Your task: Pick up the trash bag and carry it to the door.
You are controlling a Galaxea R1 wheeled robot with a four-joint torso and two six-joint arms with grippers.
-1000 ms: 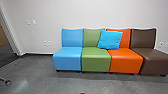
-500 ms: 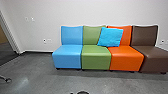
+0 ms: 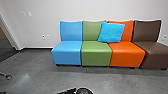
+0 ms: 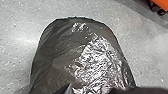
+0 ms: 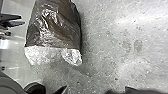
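No readable text, no legible labels or brands, no numbers or signs that can be made out

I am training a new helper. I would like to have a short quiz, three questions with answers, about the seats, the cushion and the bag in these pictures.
1. True or false: the bright blue cushion leans across the backs of the green seat and the orange seat.
2. Which is the end seat beside the green one? A) brown B) orange C) blue
3. Fill the gap: the trash bag has a dark, ____ surface.
Key: 1 true; 2 C; 3 shiny.
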